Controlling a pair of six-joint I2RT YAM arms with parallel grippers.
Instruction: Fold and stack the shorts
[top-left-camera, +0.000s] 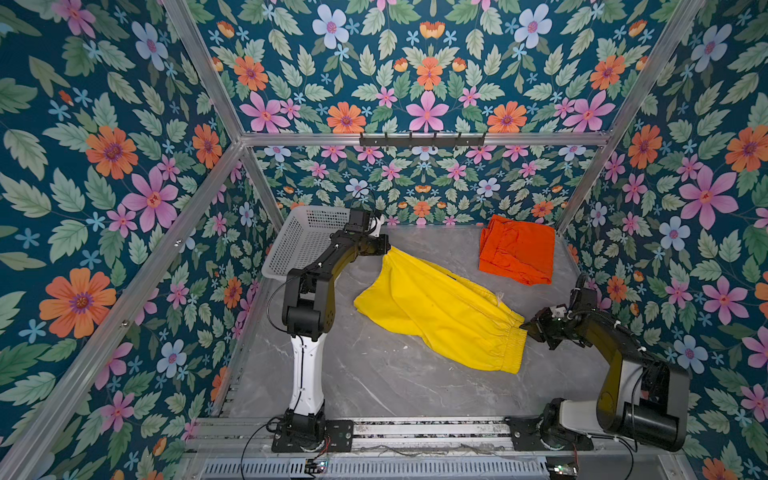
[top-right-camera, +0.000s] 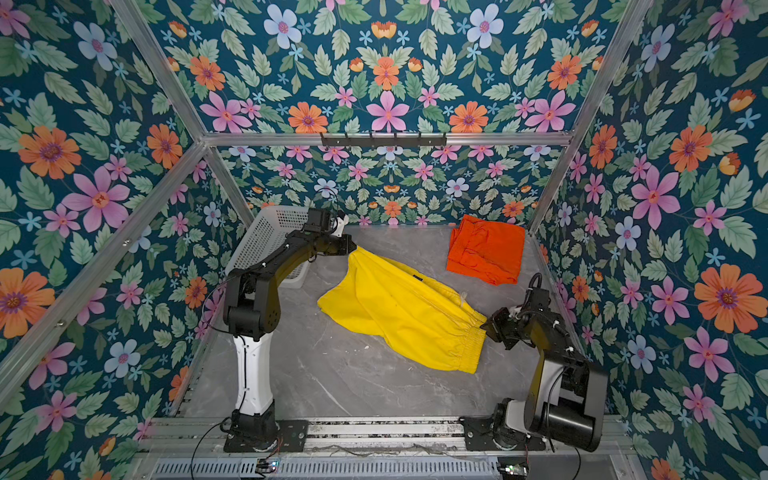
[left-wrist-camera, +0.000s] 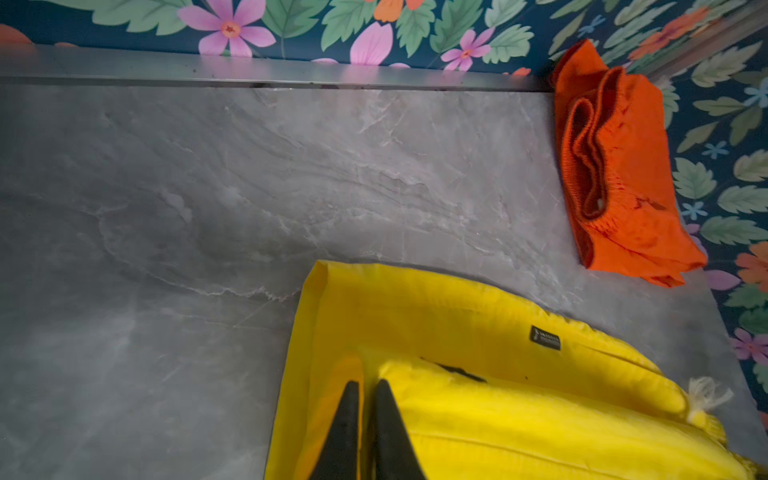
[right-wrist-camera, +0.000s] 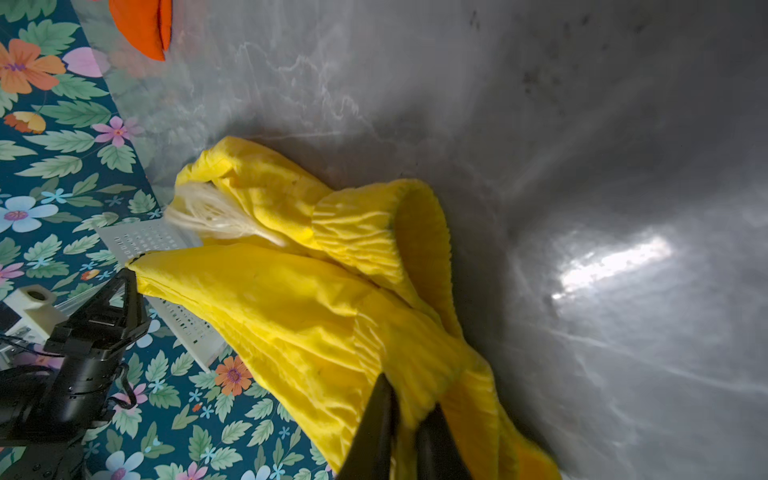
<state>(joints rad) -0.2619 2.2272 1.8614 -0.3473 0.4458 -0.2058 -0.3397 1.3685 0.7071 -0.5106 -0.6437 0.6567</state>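
The yellow shorts (top-left-camera: 440, 316) (top-right-camera: 403, 316) lie stretched at a slant across the grey table, folded lengthwise. My left gripper (top-left-camera: 388, 248) (left-wrist-camera: 368, 384) holds the far leg-hem corner, its jaws nearly together with yellow fabric (left-wrist-camera: 498, 415) between them. At the near right end, my right gripper (top-left-camera: 524, 326) (right-wrist-camera: 409, 395) has the gathered elastic waistband (right-wrist-camera: 374, 241) bunched between its fingers. A whitish drawstring tassel (right-wrist-camera: 208, 216) pokes out near the waistband. The orange shorts (top-left-camera: 517, 249) (top-right-camera: 486, 247) (left-wrist-camera: 623, 174) sit folded in the far right corner, apart from both grippers.
A white perforated basket (top-left-camera: 307, 237) (top-right-camera: 266, 237) leans at the far left behind my left arm. Flowered walls with aluminium frame bars close in the table. A black hook rail (top-left-camera: 422, 139) hangs on the back wall. Bare grey tabletop (top-left-camera: 374, 374) lies in front of the shorts.
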